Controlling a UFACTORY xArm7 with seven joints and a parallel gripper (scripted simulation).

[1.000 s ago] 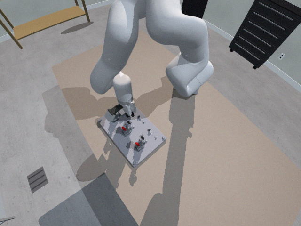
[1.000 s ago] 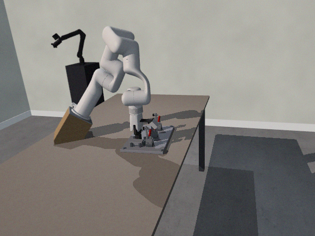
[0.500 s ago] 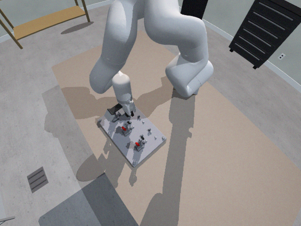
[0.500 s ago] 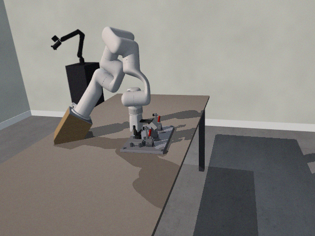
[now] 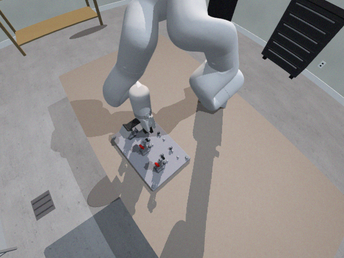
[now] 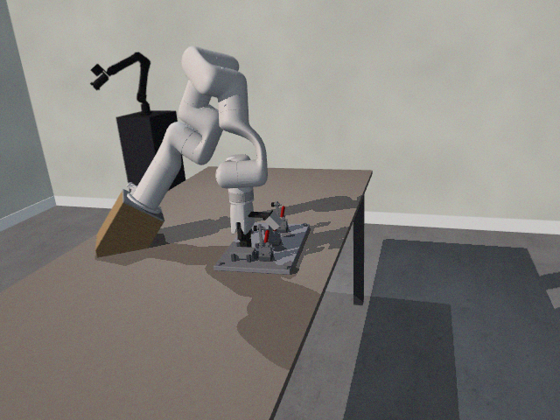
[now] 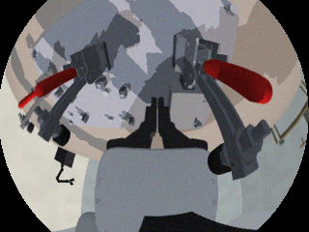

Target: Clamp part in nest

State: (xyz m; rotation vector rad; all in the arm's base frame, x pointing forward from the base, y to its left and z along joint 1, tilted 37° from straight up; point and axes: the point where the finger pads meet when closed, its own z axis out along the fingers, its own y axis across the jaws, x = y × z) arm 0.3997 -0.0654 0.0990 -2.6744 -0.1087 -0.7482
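My gripper (image 5: 150, 129) (image 6: 241, 235) (image 7: 157, 104) is shut with nothing between its fingers. It points down at the far left end of the grey fixture plate (image 5: 177, 163) (image 6: 283, 266) (image 7: 138, 15). The grey part (image 5: 131, 123) (image 6: 260, 213) shows just beside the gripper at that end of the plate. I cannot tell how it lies or what it rests on. Three clamps with red handles (image 5: 142, 146) (image 5: 157, 164) (image 6: 266, 235) (image 6: 282, 211) stand along one long side. In the wrist view, two red handles lie to the left of the fingers and one red handle (image 7: 239, 81) to the right.
The plate lies on a tan table (image 5: 250, 194) (image 6: 113, 316) close to the edge (image 6: 330, 271). Small pads and blocks (image 5: 170, 150) stand on the plate. The arm's base (image 6: 122, 226) is at the table's left. A black cabinet (image 5: 302, 36) stands off the table.
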